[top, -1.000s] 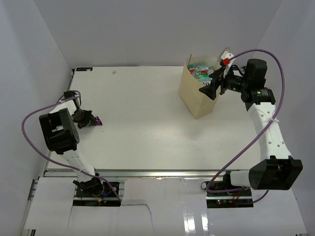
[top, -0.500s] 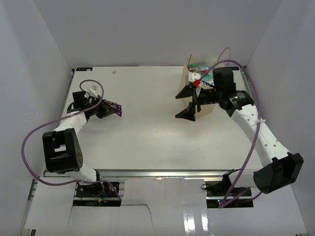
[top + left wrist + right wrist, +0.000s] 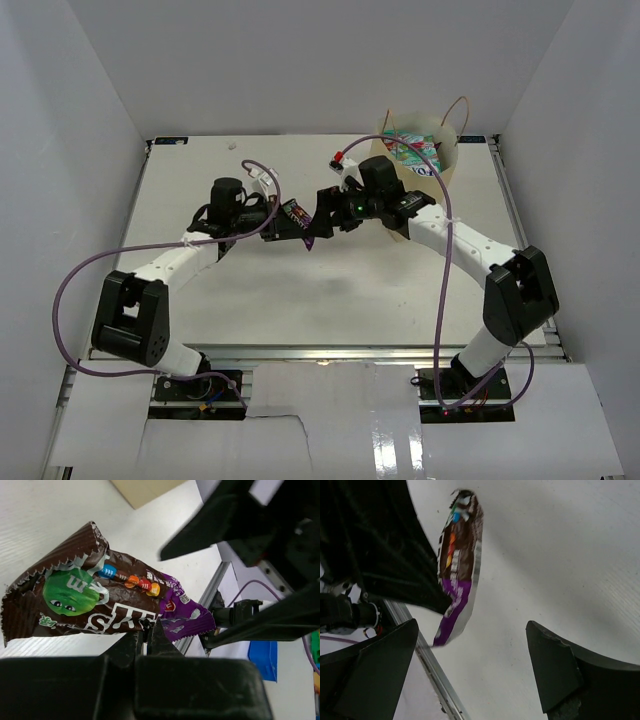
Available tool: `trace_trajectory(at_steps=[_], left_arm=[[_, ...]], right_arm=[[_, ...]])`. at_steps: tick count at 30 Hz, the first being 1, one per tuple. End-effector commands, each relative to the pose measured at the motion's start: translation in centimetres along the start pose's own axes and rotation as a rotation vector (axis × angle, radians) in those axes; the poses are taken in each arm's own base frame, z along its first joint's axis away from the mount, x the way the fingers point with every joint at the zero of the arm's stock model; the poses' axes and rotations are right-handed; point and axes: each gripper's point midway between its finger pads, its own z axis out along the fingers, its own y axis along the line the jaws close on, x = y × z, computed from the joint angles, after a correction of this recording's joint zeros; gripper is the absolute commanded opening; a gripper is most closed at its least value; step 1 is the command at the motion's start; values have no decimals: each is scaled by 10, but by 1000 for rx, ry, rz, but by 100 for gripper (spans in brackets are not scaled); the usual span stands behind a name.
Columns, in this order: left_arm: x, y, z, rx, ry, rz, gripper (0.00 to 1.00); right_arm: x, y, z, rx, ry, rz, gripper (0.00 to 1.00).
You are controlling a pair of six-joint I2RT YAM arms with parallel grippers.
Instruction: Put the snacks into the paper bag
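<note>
Packet (image 3: 95, 607): glossy dark brown candy wrapper with a purple end, zigzag-cut edge, green round cartoon face, a row of small coloured candies printed on it, and white lettering; it looks crinkled. It sits off the table (image 3: 250, 290), over the middle and a bit toward the far side, well left of the bag (image 3: 447, 160). Left gripper (image 3: 149, 629) is clamped tight on the packet's lower edge, near where brown meets purple, and the rest of the packet sticks out past the fingertips. The left arm reaches from its base up and right toward mid-table, forearm roughly level, wrist pointing right. Right gripper (image 3: 470, 630) has its jaws spread wide and nothing in them. It points left at the packet, and in the right wrist view the packet hangs just ahead of the gap, nearer one finger; can't tell if there's contact. The right arm is stretched left and away from its base, crossing in front of the bag. The bag is beige kraft paper, upright at the far right of the table, handles up, with teal and green pouches (image 3: 410, 148) showing in its open top.
</note>
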Motion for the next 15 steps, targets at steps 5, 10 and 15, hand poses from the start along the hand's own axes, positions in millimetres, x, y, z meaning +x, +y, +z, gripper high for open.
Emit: trace_trajectory(at_steps=[5, 10, 15], left_arm=[[10, -48, 7, 118, 3, 71, 0], [15, -54, 10, 133, 13, 76, 0], [13, -61, 9, 146, 12, 88, 0]], right_arm=[[-29, 18, 8, -64, -86, 97, 91], [-19, 24, 9, -119, -67, 95, 51], [-12, 28, 9, -155, -52, 94, 24]])
